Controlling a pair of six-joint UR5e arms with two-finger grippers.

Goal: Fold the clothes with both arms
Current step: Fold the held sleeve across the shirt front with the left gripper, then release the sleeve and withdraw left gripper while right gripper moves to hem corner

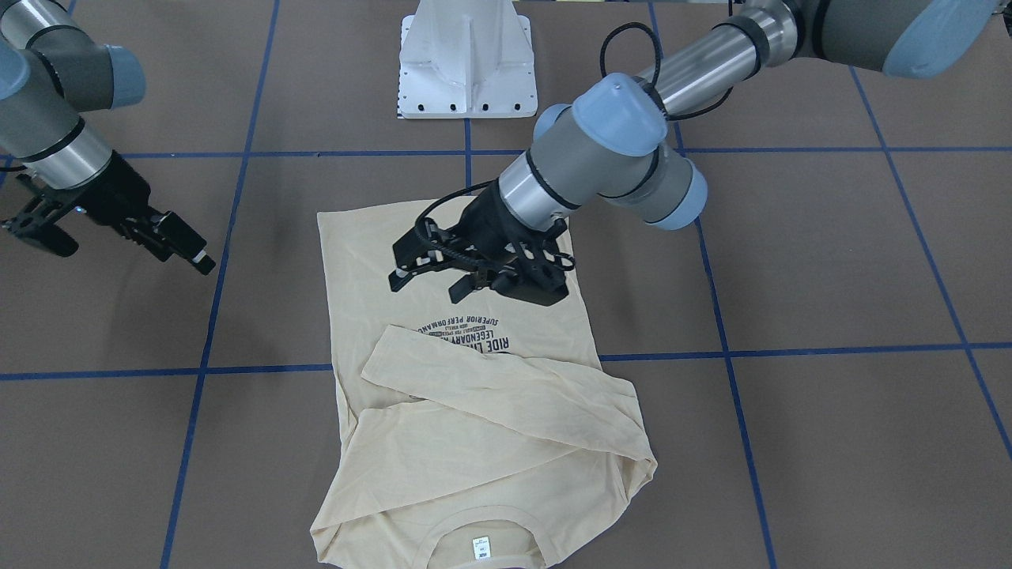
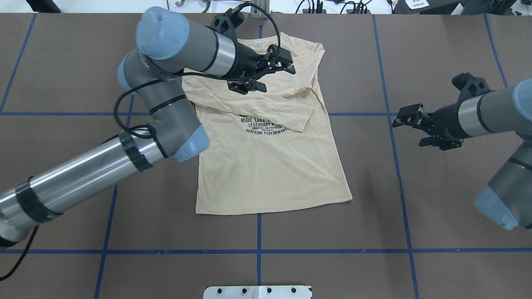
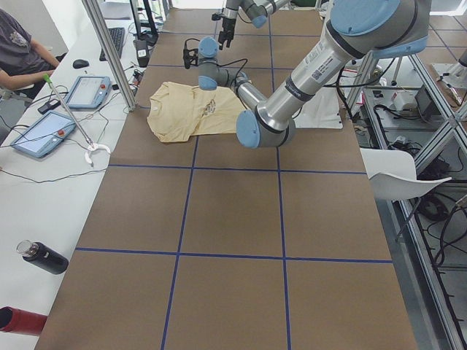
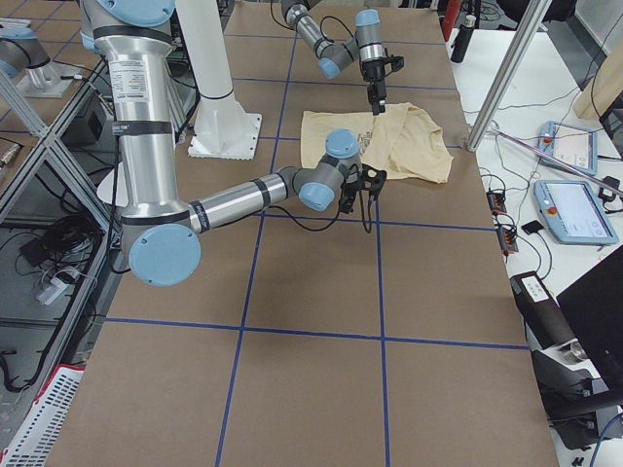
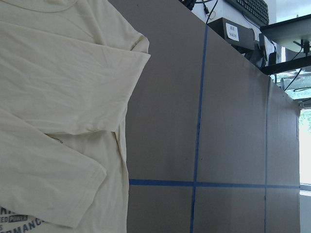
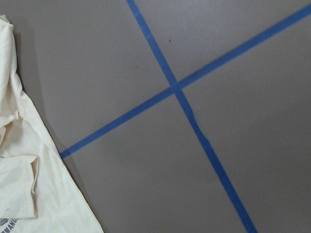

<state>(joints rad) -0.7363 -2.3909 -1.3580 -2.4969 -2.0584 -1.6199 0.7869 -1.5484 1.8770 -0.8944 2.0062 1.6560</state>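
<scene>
The pale beige long-sleeved T-shirt [image 1: 474,442] lies flat on the brown table [image 1: 830,261], print up. Its collar and white neck label [image 1: 480,547] are on the side away from the robot. Both sleeves are folded across the chest and cover part of the navy print [image 2: 266,124]. My left gripper [image 1: 427,288] is open and empty, high above the shirt; in the overhead view [image 2: 278,79] it is over the folded sleeves near the collar. My right gripper [image 2: 408,133] is open and empty above bare table, apart from the shirt's side edge [image 6: 14,160]. The left wrist view shows a sleeve [image 5: 58,87].
Blue tape lines [image 2: 257,251] mark a grid on the table. The white pedestal [image 1: 466,63] stands at the robot's edge. Tablets [image 3: 44,131] and a black bottle [image 3: 44,257] lie on the side table, where a person [image 3: 18,51] sits. A metal post [image 4: 501,78] stands near the collar end.
</scene>
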